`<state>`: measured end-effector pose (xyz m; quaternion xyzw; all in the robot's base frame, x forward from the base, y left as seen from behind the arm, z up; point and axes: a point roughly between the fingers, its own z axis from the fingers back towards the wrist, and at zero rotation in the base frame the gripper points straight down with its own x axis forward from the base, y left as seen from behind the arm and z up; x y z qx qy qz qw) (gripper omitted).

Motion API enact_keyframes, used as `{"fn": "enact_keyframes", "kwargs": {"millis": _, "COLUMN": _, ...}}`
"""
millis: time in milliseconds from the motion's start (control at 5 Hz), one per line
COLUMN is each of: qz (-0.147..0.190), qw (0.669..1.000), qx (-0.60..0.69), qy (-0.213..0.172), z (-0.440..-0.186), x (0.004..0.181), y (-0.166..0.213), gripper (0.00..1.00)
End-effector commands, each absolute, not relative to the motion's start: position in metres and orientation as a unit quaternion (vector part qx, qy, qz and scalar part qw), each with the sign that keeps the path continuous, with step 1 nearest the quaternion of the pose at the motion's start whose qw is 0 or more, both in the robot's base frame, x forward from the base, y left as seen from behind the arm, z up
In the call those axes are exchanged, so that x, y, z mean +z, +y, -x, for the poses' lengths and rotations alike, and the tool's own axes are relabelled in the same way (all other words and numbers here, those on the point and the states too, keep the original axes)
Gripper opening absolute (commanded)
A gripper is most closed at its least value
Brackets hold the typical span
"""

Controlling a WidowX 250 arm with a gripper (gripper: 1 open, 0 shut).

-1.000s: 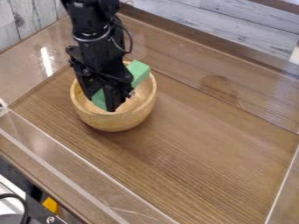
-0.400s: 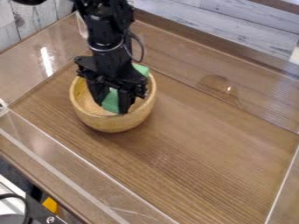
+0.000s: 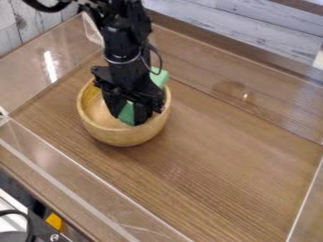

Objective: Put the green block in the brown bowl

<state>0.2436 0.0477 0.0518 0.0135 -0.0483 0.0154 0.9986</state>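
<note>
Claw: we see that the claw point(image 3: 131, 106) has shifted a little to the picture's right since the earlier frame, and the block point(image 3: 159, 78) with it
Grip: we see it closed on the block, dark fingers around the green, though they hide much of the contact
Block: we find it inside the bowl's round outline, slanting, one end showing beside the claw at the far rim and more green low between the fingers; we cannot tell if it touches the wood
Bowl: we have the light brown bowl point(image 3: 111, 133) upright on the table point(image 3: 221, 156), under the claw
Arm: we see the black arm point(image 3: 116, 17) reaching down from the top edge
Corner: we spot a small yellow thing point(image 3: 53, 221) at lower left, partly hidden by dark gear point(image 3: 15, 227)
</note>
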Motion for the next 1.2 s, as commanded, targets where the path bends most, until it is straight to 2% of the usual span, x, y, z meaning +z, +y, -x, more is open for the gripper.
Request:
{"fn": "enact_keyframes", "kwargs": {"millis": 0, "qz": -0.016, "qw": 0.996, "qx": 0.053, "qy": -0.070, "z": -0.250, "x": 0.064, "y": 0.056, "gripper": 0.00}}
{"fn": "enact_keyframes", "kwargs": {"millis": 200, "qz": -0.015, "qw": 0.993, "qx": 0.100, "qy": -0.068, "z": -0.245, "x": 0.065, "y": 0.065, "gripper": 1.00}}
{"fn": "enact_keyframes", "kwargs": {"millis": 600, "qz": -0.008, "qw": 0.994, "qx": 0.087, "qy": -0.066, "z": -0.235, "x": 0.052, "y": 0.077, "gripper": 1.00}}
{"fn": "enact_keyframes", "kwargs": {"millis": 800, "qz": -0.005, "qw": 0.994, "qx": 0.089, "qy": -0.064, "z": -0.238, "x": 0.063, "y": 0.071, "gripper": 0.00}}
{"fn": "enact_keyframes", "kwargs": {"millis": 1000, "qz": -0.005, "qw": 0.993, "qx": 0.100, "qy": -0.062, "z": -0.241, "x": 0.058, "y": 0.071, "gripper": 1.00}}
